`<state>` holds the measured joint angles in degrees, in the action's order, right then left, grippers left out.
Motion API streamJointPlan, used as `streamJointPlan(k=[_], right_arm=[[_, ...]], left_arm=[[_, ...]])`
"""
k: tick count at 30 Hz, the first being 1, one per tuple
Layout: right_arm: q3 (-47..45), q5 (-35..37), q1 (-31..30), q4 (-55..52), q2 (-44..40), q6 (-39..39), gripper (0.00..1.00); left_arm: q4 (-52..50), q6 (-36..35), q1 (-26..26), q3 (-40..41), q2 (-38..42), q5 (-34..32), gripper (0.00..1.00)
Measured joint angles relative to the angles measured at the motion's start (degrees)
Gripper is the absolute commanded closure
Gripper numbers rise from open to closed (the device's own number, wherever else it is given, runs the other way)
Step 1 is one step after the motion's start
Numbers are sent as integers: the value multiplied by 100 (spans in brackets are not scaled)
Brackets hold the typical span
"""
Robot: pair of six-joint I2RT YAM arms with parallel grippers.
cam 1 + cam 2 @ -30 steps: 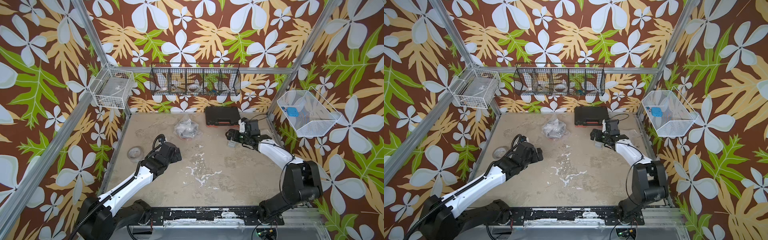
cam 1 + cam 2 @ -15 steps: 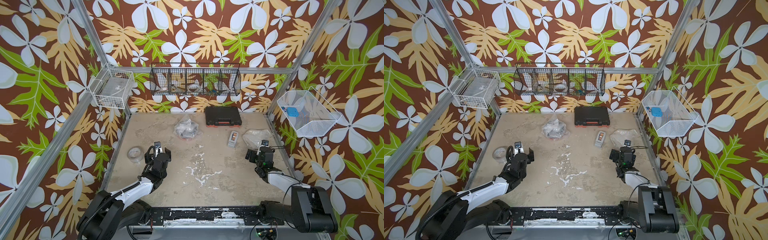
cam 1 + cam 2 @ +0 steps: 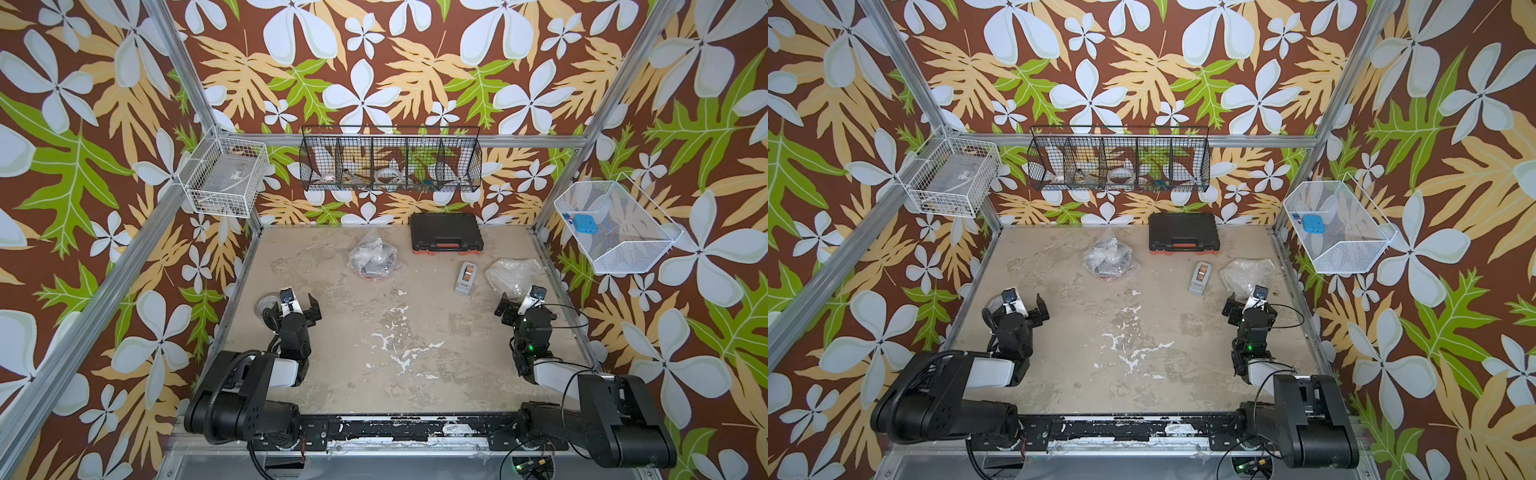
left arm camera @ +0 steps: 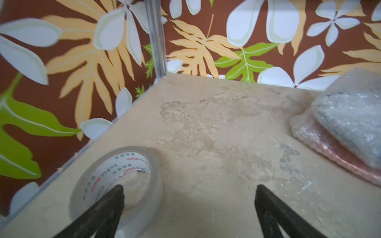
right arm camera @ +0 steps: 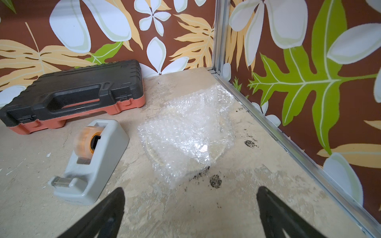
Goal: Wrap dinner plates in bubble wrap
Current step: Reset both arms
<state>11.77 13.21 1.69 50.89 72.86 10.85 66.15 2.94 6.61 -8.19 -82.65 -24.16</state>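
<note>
i hold my left pincer [image 4: 188,190] released near the tape roll [image 4: 127,162]; my right pincer [image 5: 190,192] released, facing bubble wrap [image 5: 185,131].

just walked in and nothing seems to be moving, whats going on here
Nothing is being handled right now. The left gripper and right gripper sit low at either side of the table, both open and empty. Two bubble-wrap bundles lie there: the back bundle, with orange showing through, and the right bundle, beside the tape dispenser. A tape roll lies by the left gripper.
</note>
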Motion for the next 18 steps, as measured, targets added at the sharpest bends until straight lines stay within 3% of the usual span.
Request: streamJointPlan(k=[11,18], right_arm=[[-138,-470,-90,1397,988,-529,0],[-90,-361,-291,1644,1126,-723,0]], left_arm=[[750,22,-55,42,-83,505,0],[817,20,-55,42,-94,520,0]])
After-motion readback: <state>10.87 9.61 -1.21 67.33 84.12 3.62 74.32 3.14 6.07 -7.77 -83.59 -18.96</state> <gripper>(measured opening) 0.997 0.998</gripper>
